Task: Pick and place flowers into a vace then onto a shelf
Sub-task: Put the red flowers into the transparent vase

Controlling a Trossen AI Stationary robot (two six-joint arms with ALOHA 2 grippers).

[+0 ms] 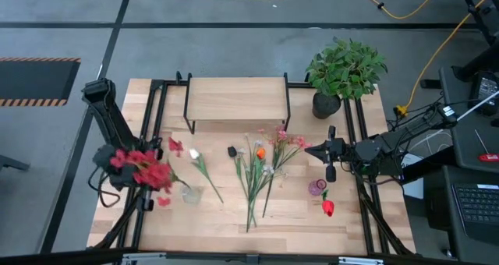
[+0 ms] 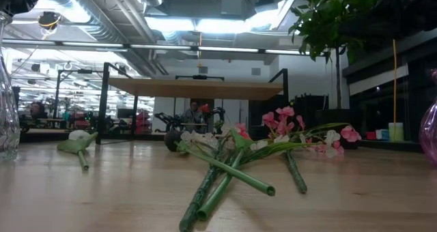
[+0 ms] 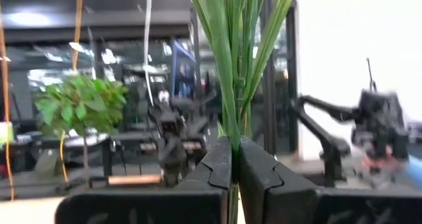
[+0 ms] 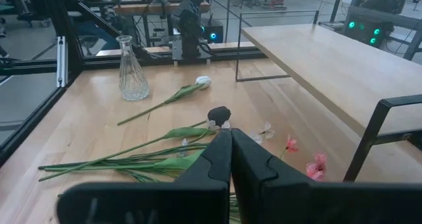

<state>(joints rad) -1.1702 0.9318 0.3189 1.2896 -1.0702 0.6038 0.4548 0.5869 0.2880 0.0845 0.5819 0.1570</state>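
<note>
Now our left gripper, at the high view's left, pinches a red-bloomed flower stem above the glass vase for insertion, while our right gripper waits pressed together at right.

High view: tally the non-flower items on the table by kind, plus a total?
Vases: 2 (clear vase, purple vase)
Shelf: 1
Potted plant: 1
Total: 4
</note>
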